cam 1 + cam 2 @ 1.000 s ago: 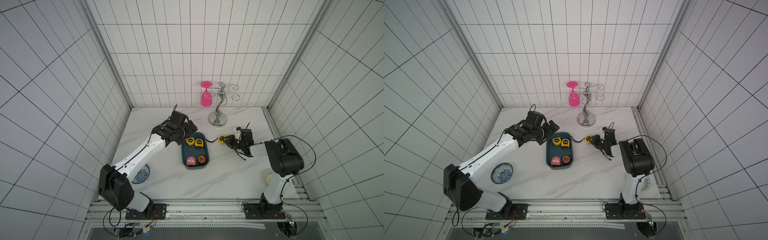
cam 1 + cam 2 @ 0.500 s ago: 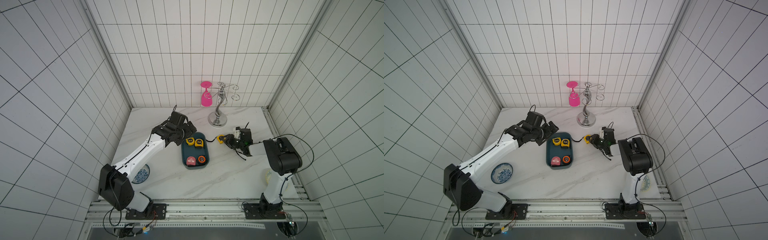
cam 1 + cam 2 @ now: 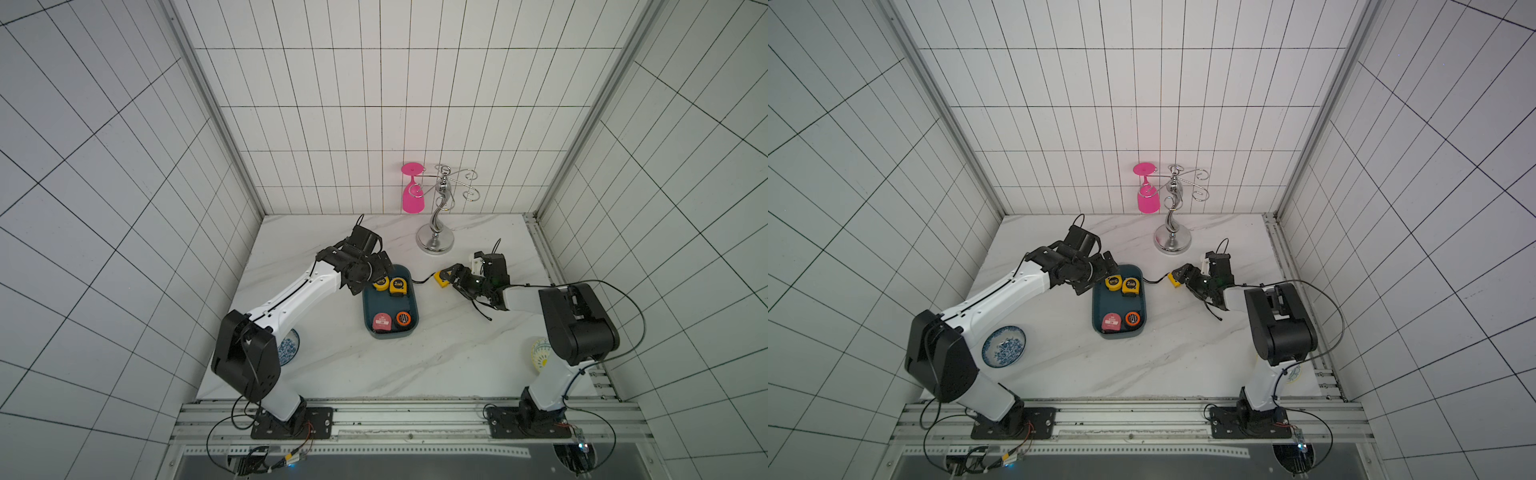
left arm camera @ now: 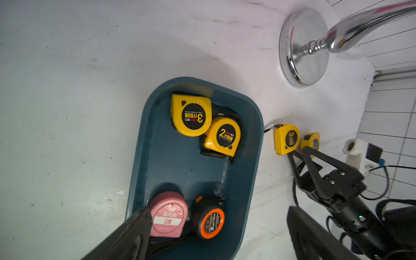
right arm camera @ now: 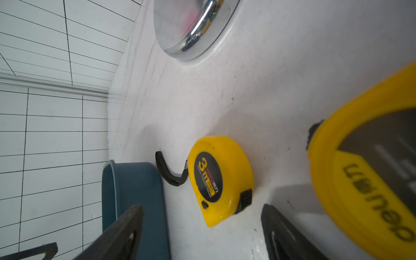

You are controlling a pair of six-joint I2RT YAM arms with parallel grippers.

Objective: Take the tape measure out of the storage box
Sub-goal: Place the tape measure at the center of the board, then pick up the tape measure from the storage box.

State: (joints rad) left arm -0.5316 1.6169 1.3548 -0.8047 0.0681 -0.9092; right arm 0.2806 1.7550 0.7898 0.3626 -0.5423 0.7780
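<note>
As the right gripper [image 3: 449, 277] springs its jaws wide, the yellow tape measure [image 3: 439, 279] it carried sits freed on the counter [image 3: 332, 365], just beside the storage box [image 3: 390, 309] (out, by the look of it). The left gripper [image 3: 379, 274] hangs over the box's far end, jaws wide and empty.

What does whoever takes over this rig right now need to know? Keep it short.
Left gripper: open, empty, above the dark teal plastic storage box.
Right gripper: open, empty, straddling a yellow plastic tape measure lying flat on the white marble table, beside the box.
Done: that one and a second yellow tape measure are out on the table.
Left: four in the box: yellow 3 m, yellow 2 m, pink 2 m, black-and-orange one.
</note>
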